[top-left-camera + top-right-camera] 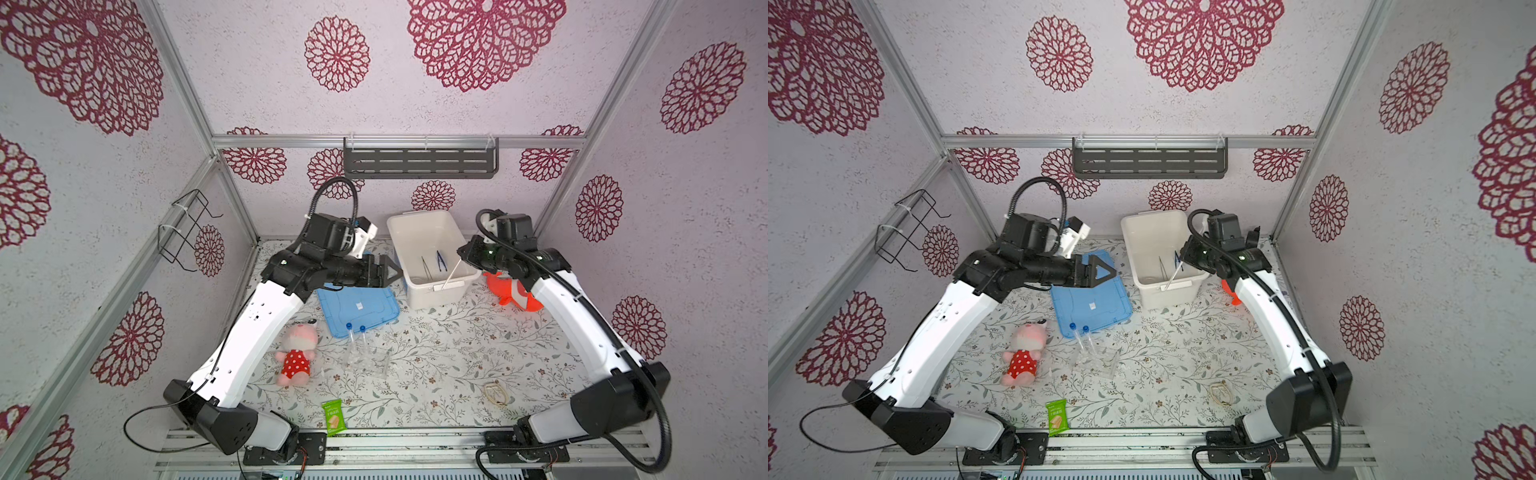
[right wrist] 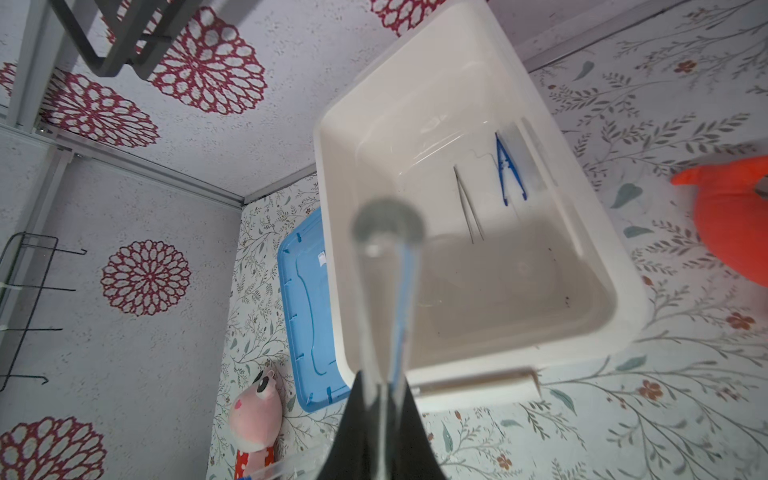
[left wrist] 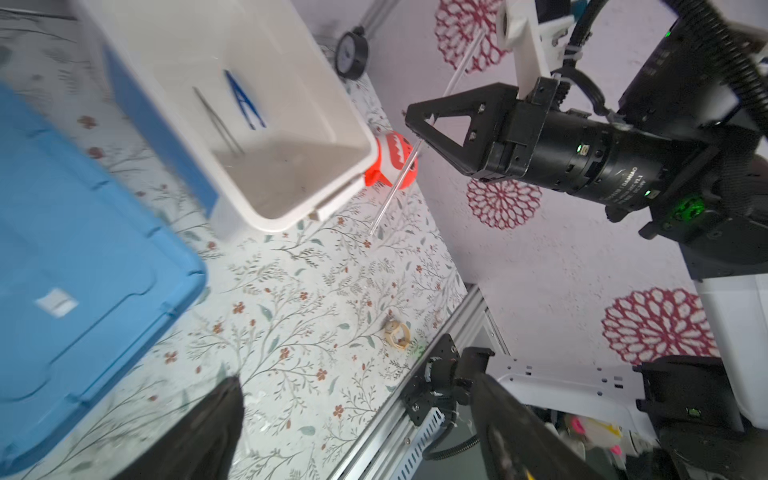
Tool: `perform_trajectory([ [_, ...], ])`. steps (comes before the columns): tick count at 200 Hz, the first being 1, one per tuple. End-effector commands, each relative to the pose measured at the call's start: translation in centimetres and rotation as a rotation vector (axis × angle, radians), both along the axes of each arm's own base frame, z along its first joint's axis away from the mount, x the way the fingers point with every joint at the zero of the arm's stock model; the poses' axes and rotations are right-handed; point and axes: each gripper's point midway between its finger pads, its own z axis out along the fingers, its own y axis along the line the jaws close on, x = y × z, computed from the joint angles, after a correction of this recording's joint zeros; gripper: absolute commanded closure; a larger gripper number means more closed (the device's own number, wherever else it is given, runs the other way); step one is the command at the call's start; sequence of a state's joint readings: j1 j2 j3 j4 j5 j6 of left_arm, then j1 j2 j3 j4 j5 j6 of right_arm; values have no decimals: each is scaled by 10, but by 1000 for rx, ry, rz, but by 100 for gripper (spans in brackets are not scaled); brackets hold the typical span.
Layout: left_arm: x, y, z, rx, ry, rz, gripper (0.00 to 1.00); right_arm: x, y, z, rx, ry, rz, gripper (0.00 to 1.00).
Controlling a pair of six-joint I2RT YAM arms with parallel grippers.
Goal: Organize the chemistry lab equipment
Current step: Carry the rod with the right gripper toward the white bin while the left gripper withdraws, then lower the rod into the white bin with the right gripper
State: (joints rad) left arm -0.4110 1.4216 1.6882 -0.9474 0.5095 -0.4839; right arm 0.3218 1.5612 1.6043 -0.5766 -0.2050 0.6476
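Two tools hang over the far half of the worktop (image 1: 440, 345), one on either side of a white bin (image 1: 432, 297). The right tool (image 3: 413, 129) is pinched together on a thin clear rod (image 3: 390, 195). It grips the rod partway along, so glass sticks out past both sides of the fingertips. In both top views the rod slants down from the tool toward the near side, over the bin's near right corner. Its lower end crosses the near rim, and I cannot tell whether it touches the plastic.

Down on the bin's floor lie the metal tweezers (image 2: 468, 203) and the dark blue tweezers (image 2: 509, 170), side by side but apart. Both are below the held rod and to its left.

The left tool (image 1: 391, 274) hovers just left of the bin, above the far edge of a blue lid (image 1: 357, 307) that lies flat on the worktop. Its fingers (image 3: 208, 432) stand wide apart with nothing between them, and they point right, toward the bin.

Nearer to me, well clear of both tools, two clear tubes with blue caps (image 1: 351, 338) stand just beyond the lid's near edge. Around them is a small cluster of clear glassware (image 1: 374, 359) that I cannot make out piece by piece.

A pink plush toy (image 1: 297, 353) lies left of the tubes. An orange plush toy (image 1: 511, 295) sits right of the bin, partly under the right arm. A green snack packet (image 1: 334, 417) rests at the near edge.
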Motion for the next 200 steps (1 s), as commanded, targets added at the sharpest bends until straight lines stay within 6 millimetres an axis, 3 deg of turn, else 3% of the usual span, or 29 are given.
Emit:
perform_trajectory([
  [1, 1, 47, -9, 25, 54, 115, 11, 38, 17, 10, -12, -56, -8, 100],
  [17, 6, 84, -18, 64, 76, 239, 11, 65, 29, 5, -78, -61, -17, 100],
  [41, 7, 142, -46, 206, 149, 443, 11, 100, 57, -26, -27, 6, -49, 100],
  [63, 6, 164, -69, 242, 211, 524, 10, 125, 80, -47, 55, 17, -72, 100],
  [93, 9, 174, -81, 217, 237, 558, 9, 151, 77, -70, 15, 17, -147, 100],
  [139, 9, 172, -101, 206, 297, 537, 9, 169, 79, -118, 55, 95, -231, 100],
  [200, 0, 173, -129, 208, 356, 525, 8, 191, 64, -150, -14, 54, -311, 100],
])
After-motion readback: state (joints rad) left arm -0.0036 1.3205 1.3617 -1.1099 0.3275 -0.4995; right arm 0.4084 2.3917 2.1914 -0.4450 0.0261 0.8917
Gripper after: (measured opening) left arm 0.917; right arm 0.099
